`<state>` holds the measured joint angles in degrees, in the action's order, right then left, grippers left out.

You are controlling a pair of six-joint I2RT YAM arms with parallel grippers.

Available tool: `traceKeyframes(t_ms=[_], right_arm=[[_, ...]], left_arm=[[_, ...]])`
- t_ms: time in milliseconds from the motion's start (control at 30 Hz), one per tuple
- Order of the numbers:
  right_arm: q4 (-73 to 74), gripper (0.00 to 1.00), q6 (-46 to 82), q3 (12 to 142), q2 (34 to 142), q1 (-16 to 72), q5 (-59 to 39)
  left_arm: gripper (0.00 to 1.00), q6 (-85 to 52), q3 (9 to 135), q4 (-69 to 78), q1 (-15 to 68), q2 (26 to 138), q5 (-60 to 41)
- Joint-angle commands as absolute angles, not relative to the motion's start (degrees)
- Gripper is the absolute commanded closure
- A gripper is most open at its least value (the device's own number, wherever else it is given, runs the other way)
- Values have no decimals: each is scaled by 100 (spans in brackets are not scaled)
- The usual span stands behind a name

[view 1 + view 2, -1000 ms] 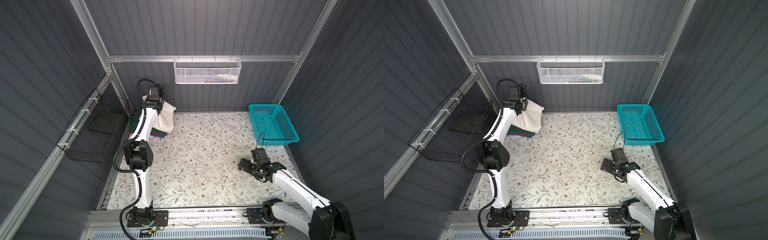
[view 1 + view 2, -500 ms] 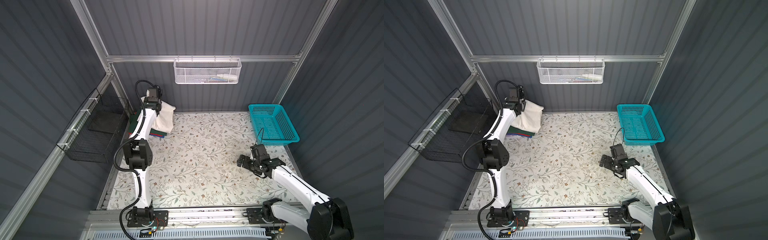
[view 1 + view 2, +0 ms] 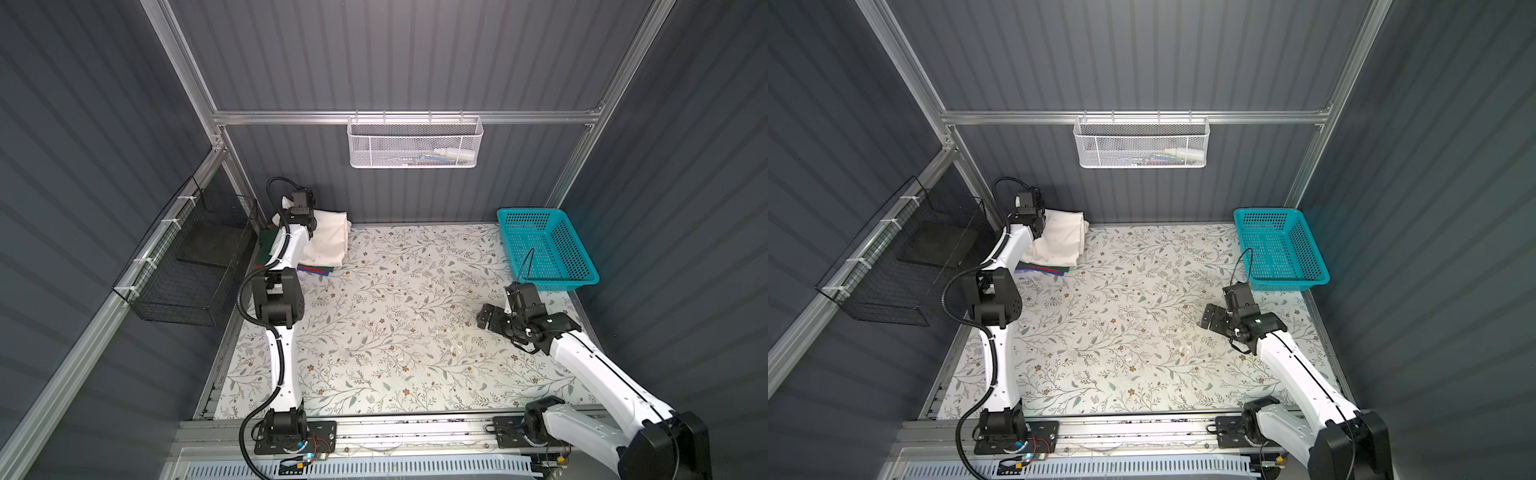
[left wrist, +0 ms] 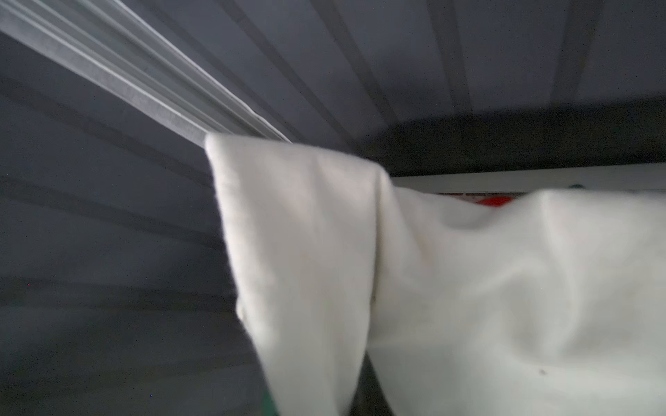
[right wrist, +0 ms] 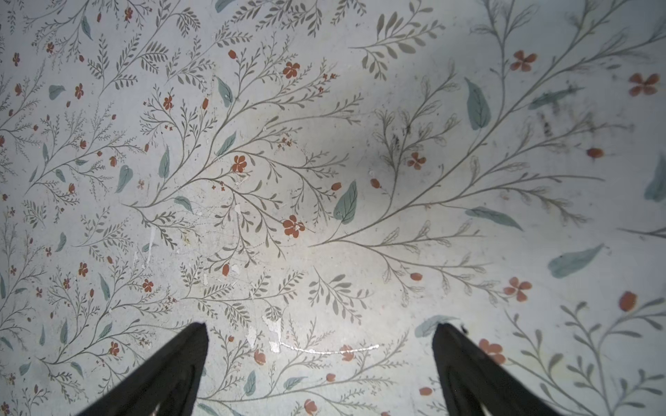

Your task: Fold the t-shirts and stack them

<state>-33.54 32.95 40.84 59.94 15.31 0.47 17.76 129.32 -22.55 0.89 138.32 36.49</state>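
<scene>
topping 2 folded tees [image 3: 318, 270]: 1 wht tee [image 3: 329, 240]

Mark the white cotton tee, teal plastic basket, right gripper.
White cotton tee [image 3: 328, 239]: in a top view, upper layer.
Teal plastic basket [image 3: 561, 284]: in a top view, near wall.
Right gripper [image 5: 320, 327]: right wrist view, between fingertips.

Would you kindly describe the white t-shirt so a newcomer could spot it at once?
Start at the floral tabletop and go to its far left corner, beside the black wire basket. The white t-shirt tops the pile: the only pale garment, above a dark green tee and a blue tee.
</scene>
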Motion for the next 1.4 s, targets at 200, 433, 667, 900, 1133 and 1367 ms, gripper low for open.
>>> traceKeyframes(t_ms=[200,433,667,900,1133,1367], right_arm=[[-3647,1,3349,4265,5982,1538,80],[-3621,1,3351,4252,5815,1538,38],[-3696,1,3331,4245,5395,1538,-74],[-3810,1,3378,4142,4752,1538,-143],[-3689,1,3510,3844,4164,1538,-38],[-3652,1,3319,3734,3928,1536,117]], left_arm=[[0,1733,12611,-1550,-79,13715,4129],[0,1221,11782,-1404,-75,13071,3942],[0,397,10490,-1043,-62,11892,3342],[0,215,10214,-1375,38,11363,2772],[0,-399,8919,-781,386,10212,1773],[0,-548,7388,-142,884,8991,1063]])
